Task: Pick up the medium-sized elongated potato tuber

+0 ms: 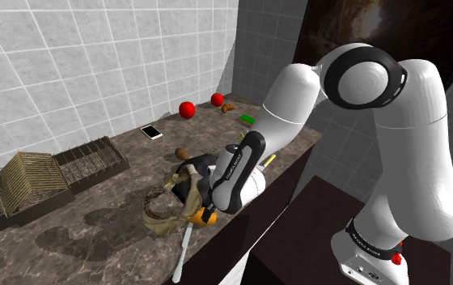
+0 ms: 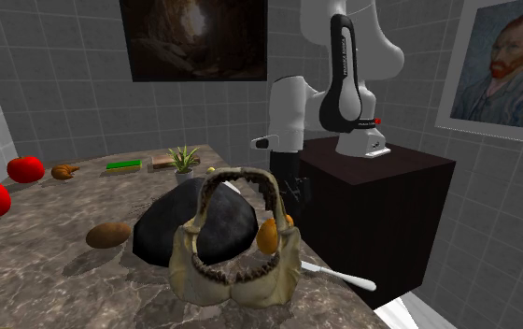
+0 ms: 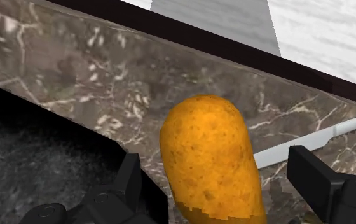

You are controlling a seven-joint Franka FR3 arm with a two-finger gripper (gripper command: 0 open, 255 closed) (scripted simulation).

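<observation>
End effector [image 3: 216, 164] straddles orange-brown potato [image 3: 208, 153] (fingers [image 3: 131, 181] spread).

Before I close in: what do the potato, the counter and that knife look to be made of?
Potato: orange-brown, matt, finely speckled skin, like a real tuber's. Counter: dark brown polished stone, probably marble, going by the white veins. Knife: plain pale grey all over and smooth; possibly metal, but the look leaves it open.

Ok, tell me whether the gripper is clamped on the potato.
No, in the wrist view the potato sits between the gripper's spread fingers, with bare counter showing between it and one finger.
</observation>
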